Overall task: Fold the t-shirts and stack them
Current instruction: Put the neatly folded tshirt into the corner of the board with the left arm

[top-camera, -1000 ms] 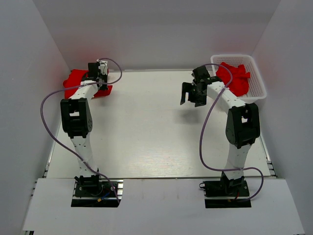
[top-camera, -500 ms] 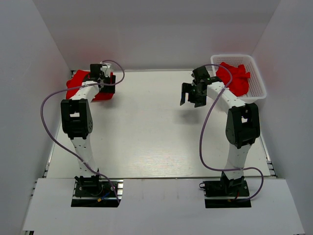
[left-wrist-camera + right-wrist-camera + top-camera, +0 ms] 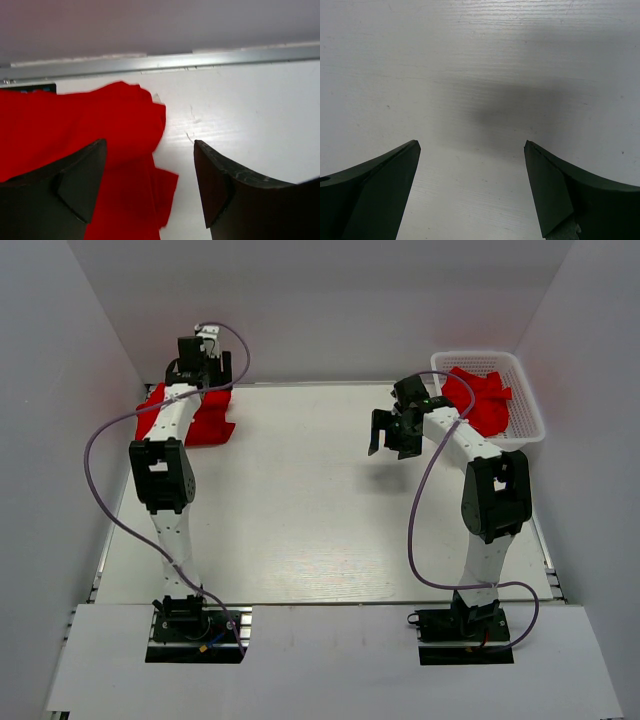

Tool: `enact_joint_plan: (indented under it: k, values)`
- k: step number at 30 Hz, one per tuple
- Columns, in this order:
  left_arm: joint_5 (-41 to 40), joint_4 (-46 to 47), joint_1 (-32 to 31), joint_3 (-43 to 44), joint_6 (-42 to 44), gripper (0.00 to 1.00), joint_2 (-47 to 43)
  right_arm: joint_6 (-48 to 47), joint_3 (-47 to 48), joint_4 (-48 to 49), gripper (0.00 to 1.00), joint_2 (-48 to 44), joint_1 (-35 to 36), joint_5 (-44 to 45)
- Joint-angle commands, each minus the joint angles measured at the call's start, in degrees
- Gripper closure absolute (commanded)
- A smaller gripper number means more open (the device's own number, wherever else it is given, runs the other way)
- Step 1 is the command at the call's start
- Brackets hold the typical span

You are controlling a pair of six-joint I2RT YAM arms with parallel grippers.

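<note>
Placement step at the far-left corner, with more laundry waiting in the basket.
Left fingers [image 3: 75, 175] stand wide and empty above the red t-shirt [image 3: 205, 422], which looks folded at the far-left corner of the tabletop [image 3: 300, 510]. Right fingers [image 3: 370, 190], equally wide and holding nothing, hang over bare tabletop beside the white basket [image 3: 530, 412]. The likely next move is lifting the crumpled shirt [image 3: 482, 400] out of it.
</note>
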Motion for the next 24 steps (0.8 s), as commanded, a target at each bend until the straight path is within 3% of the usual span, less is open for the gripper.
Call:
enact_joint_plan:
  k: [1, 10, 13, 15, 24]
  values:
    - [-2.3, -1.1, -0.3, 6.6, 0.0, 0.2, 5.5, -1.0, 1.8, -0.5, 0.1, -0.3, -0.2, -0.1]
    - [0.0, 3.8, -0.8, 6.0, 9.4, 0.2, 9.0, -1.4, 3.5, -1.8, 0.1, 1.2, -0.3, 0.9]
    - [-3.4, 5.2, -1.4, 4.8, 10.1, 0.21, 9.7, -1.3, 4.5, -2.5, 0.1, 2.3, -0.3, 0.5]
    - [-5.9, 5.7, -1.9, 5.5, 10.1, 0.31, 10.5, -1.3, 5.1, -3.1, 0.1, 2.9, -0.4, -0.1]
    - [-11.2, 8.0, -1.9, 7.9, 10.1, 0.35, 13.9, -1.7, 8.7, -6.0, 0.1, 5.2, -0.3, 0.2]
